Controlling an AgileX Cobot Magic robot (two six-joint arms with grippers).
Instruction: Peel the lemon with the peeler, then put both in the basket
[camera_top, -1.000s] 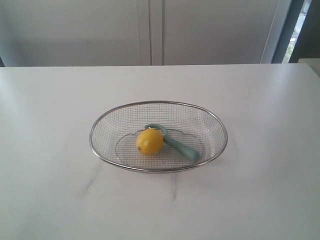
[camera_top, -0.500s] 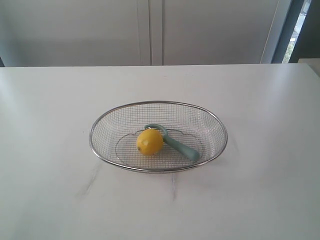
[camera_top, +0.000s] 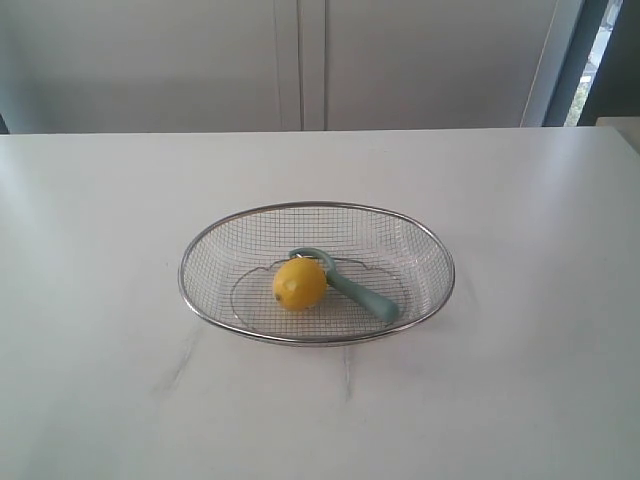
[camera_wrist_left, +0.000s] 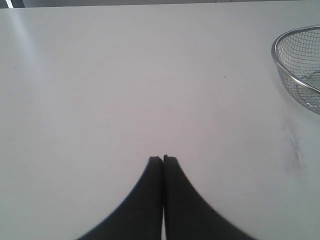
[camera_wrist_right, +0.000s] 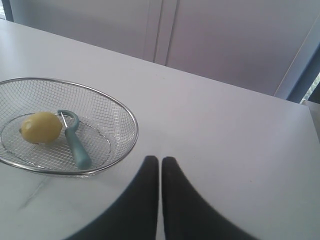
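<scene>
Nothing has moved since the earlier exterior frames: the lemon (camera_top: 300, 284), the peeler (camera_top: 357, 292) and the basket (camera_top: 316, 205) lie exactly where they lay a second ago, and no arm has entered that view. The basket sits near the middle of the white table (camera_top: 100, 320). Inside it the lemon rests on the mesh floor just toward 7 o'clock of the basket's centre, its nubbed tip facing about 8 o'clock. The peeler lies flat beside it, its loop head touching or nearly touching the lemon at the lemon's 1 o'clock side, and its pale teal handle runs off toward 4 o'clock, where the end rests against the sloping mesh wall. Whether the lemon's skin has been cut cannot be told from here; it looks smooth and whole yellow. The left gripper (camera_wrist_left: 163, 159) hangs over bare table with its dark fingers pressed together and nothing between them, only an edge of the basket showing in its view. The right gripper (camera_wrist_right: 160, 160) also has its fingers closed, a hairline seam between them, holding nothing, with the basket and its contents well apart from it.
</scene>
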